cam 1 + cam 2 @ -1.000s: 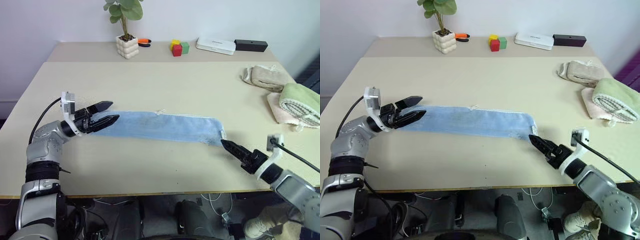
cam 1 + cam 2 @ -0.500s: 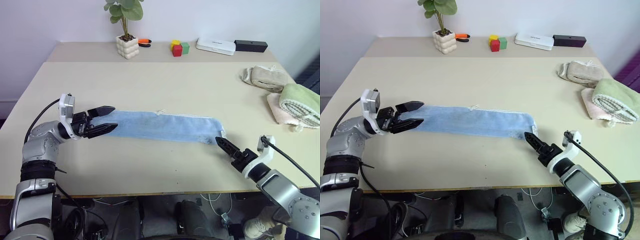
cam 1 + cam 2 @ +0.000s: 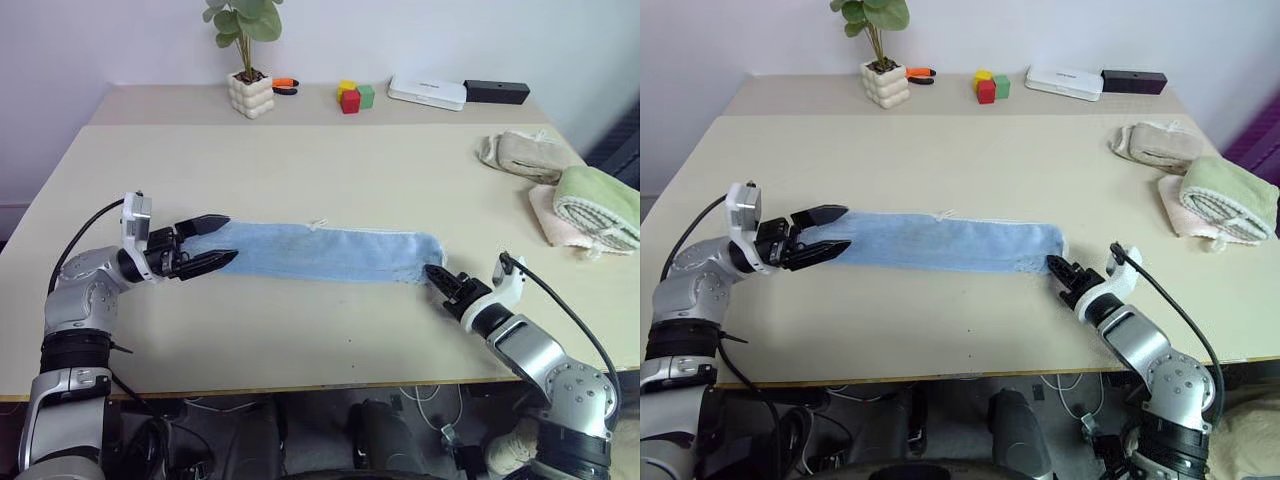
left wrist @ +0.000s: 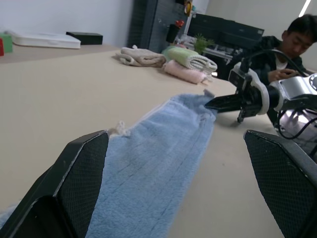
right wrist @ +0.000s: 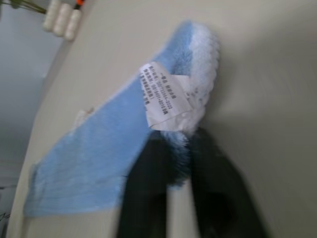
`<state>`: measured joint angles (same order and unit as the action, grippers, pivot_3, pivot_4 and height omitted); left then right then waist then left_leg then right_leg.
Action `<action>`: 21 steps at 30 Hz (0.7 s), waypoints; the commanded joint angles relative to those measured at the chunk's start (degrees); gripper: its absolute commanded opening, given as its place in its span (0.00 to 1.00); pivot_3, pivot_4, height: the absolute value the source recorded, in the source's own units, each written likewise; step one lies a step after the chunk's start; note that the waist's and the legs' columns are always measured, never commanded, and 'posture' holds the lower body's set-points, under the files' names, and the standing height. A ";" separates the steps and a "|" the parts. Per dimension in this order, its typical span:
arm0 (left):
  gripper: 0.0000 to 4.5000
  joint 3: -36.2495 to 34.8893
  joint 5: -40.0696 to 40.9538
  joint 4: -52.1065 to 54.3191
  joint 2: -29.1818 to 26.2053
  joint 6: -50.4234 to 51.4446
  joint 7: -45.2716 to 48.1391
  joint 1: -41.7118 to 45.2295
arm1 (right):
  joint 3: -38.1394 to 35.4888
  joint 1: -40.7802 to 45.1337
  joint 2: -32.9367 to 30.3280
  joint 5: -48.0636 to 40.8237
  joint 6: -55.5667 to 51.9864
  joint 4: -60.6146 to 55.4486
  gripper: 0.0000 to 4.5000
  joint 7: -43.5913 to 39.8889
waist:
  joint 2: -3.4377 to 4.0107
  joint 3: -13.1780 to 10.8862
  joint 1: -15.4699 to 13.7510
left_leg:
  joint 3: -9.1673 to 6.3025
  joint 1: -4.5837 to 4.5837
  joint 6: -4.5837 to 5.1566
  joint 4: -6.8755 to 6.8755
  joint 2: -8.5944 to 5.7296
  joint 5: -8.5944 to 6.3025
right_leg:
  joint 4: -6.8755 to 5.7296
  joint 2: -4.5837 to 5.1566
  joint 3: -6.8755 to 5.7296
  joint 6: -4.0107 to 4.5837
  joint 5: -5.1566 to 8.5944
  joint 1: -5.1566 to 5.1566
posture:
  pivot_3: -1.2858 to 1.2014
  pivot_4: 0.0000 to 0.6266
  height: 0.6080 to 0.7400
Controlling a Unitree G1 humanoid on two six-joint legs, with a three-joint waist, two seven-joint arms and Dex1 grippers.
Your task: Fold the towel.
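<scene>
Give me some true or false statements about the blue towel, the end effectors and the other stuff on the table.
1. The blue towel lies in a long strip. True.
2. The right end effector is shut on the towel's end. True.
3. The left end effector is clamped shut. False: its fingers stand open at the towel's other end.
4. The green towel lies on the blue one. False: it sits apart, at the table's right edge.
5. A potted plant stands at the back. True.

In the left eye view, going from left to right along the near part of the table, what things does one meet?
Left pincer, open → light blue towel → right pincer, shut on the towel's corner → green ribbed towel.
</scene>
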<state>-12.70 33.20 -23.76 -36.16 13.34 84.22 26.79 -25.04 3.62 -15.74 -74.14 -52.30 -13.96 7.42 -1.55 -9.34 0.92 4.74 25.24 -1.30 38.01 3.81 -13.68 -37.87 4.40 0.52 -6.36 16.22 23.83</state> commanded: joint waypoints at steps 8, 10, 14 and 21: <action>1.00 -1.13 0.50 0.76 0.21 -1.65 -1.13 0.48 | -1.18 2.32 -14.32 9.06 0.99 4.32 0.01 -9.41 | 0.07 -0.04 -0.33 | 0.02 0.04 0.06 0.02 -0.06 -0.03 | 0.10 0.06 0.00 0.00 0.00 -0.02 | 0.52 0.24 0.96; 1.00 -1.06 0.30 0.11 0.32 -2.06 -1.17 1.03 | -1.37 2.14 -17.84 10.89 0.80 5.35 0.01 -12.15 | 0.07 -0.04 -0.26 | 0.02 0.04 0.07 0.01 -0.06 -0.04 | 0.10 0.06 0.00 0.00 0.00 -0.01 | 0.52 0.24 0.96; 1.00 -0.86 0.14 -0.68 0.47 -2.62 -1.01 1.55 | 0.94 0.73 -23.27 16.08 1.06 4.67 0.01 -18.82 | 0.07 -0.04 -0.27 | 0.01 0.03 0.07 0.00 -0.05 -0.04 | 0.11 0.03 -0.01 0.00 0.00 -0.01 | 0.52 0.24 0.96; 1.00 -0.90 -0.04 -1.54 0.12 -3.24 -0.86 1.94 | 9.94 5.44 -31.62 27.55 3.31 -2.82 0.01 -27.10 | 0.08 -0.05 -0.26 | 0.01 0.04 0.07 0.01 -0.05 -0.04 | 0.12 0.03 -0.01 -0.01 0.00 0.00 | 0.52 0.24 0.96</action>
<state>-12.65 33.05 -25.89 -35.56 10.77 83.29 27.76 -15.92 6.46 -46.12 -47.77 -50.05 -12.40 -17.98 -1.47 -9.38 0.66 4.75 25.27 -1.23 38.03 3.76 -13.72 -37.75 4.43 0.52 -6.36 16.22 23.83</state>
